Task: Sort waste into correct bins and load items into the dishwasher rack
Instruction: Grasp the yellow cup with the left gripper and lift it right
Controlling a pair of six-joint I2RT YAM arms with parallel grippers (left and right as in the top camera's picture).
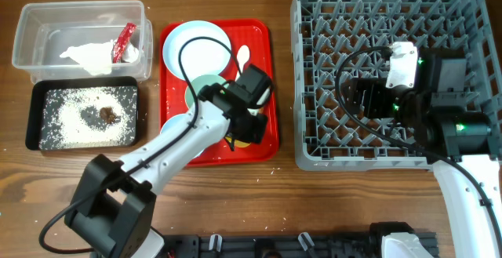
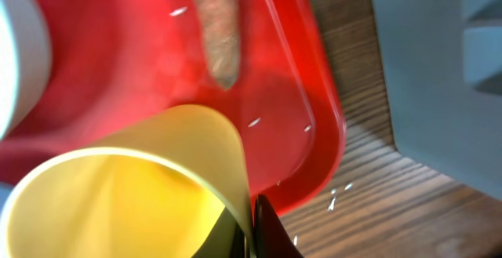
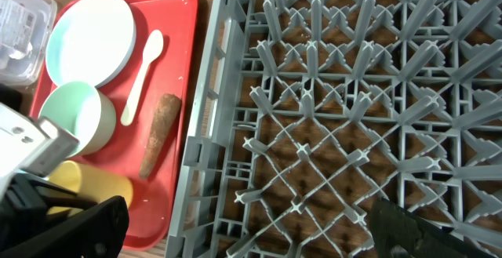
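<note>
My left gripper (image 1: pixel 249 126) hangs over the front right of the red tray (image 1: pixel 263 38). It is shut on the wall of the yellow cup (image 2: pixel 133 187), one finger inside the rim and one outside (image 2: pixel 252 223). The cup also shows in the right wrist view (image 3: pixel 86 183). The brown stick (image 2: pixel 220 30) lies just beyond it on the tray. The pale blue plate (image 1: pixel 196 46), one pale green bowl (image 3: pixel 70 117) and the white spoon (image 1: pixel 242 56) are on the tray. My right gripper (image 3: pixel 243 234) is open and empty above the grey rack (image 1: pixel 310 70).
The clear tub (image 1: pixel 31 50) at the far left holds the white tissue (image 1: pixel 90 56) and the red wrapper (image 1: pixel 124 42). The black tray (image 1: pixel 35 117) in front of it holds rice grains and a brown lump (image 1: pixel 107 114). A few grains lie on the table by the tray corner (image 2: pixel 337 195).
</note>
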